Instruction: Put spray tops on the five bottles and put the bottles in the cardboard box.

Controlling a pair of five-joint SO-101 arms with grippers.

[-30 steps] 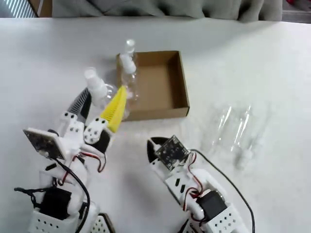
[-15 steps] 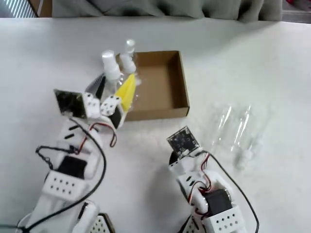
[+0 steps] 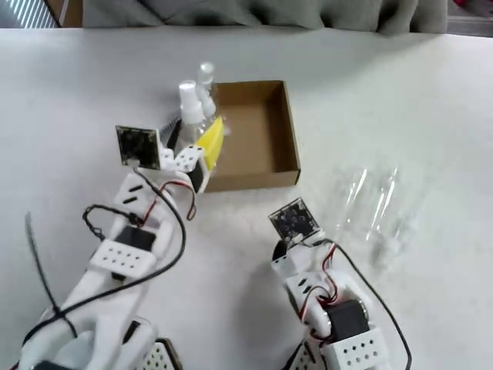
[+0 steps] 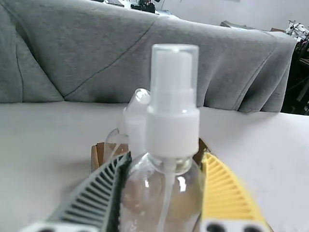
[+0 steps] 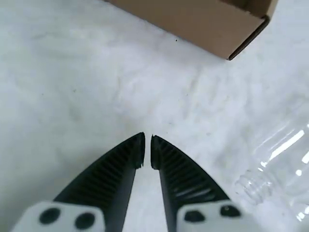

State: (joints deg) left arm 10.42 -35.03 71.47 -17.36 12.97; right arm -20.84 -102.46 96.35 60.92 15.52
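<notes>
Capped bottle [image 4: 161, 198]: clear plastic, white spray top [image 4: 173, 104] seated on the neck, dip tube visible inside. It's upright at the left edge of the cardboard box [image 3: 291, 127], just beside a second capped bottle [image 3: 205, 77] standing in the far-left corner. We can't tell if it's touching the box floor. Left gripper [image 3: 192, 139] pinches it round the body, grey & yellow fingers either side. We reckon the low grip leaves the top free & the btl vertical for setting down. Uncapped bottles [image 3: 370, 204] lie on the table [image 3: 400, 85] right of the box, w/o tops. Right gripper [image 5: 147, 151] hangs over bare table nr the box corner, jaws nearly pressed together, empty.
</notes>
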